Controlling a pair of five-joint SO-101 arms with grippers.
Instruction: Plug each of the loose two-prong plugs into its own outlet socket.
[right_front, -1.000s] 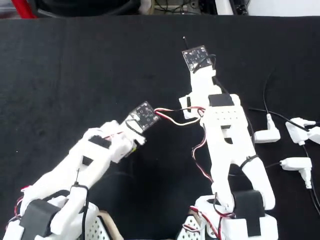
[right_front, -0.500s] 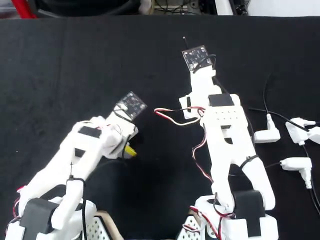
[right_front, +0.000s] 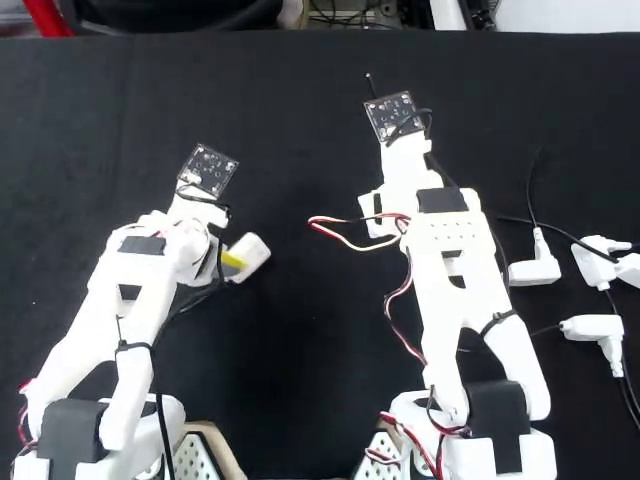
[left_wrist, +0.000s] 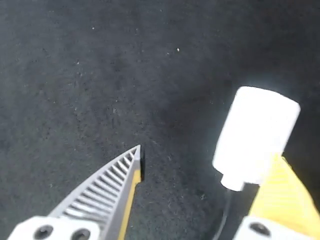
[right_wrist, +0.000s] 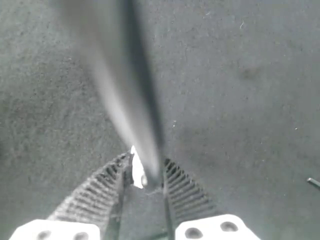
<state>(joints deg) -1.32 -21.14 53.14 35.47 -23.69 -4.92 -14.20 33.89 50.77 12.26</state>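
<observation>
High view: several white connectors (right_front: 533, 268) lie joined in pairs at the worktop's (right_front: 120, 100) 3 o'clock edge. They look mated, so I judge most of the job is done.

Left wrist view: the left hand (left_wrist: 200, 160) is released, jaws wide, with a corded white plug (left_wrist: 257, 132) touching its yellow finger.

Right wrist view: the right hand (right_wrist: 145, 167) is clenched on a thin dark cord (right_wrist: 125, 85).

Bright even light, white arms (right_front: 450, 270) glaring, matte black table (right_front: 300, 120), faint shadows
</observation>
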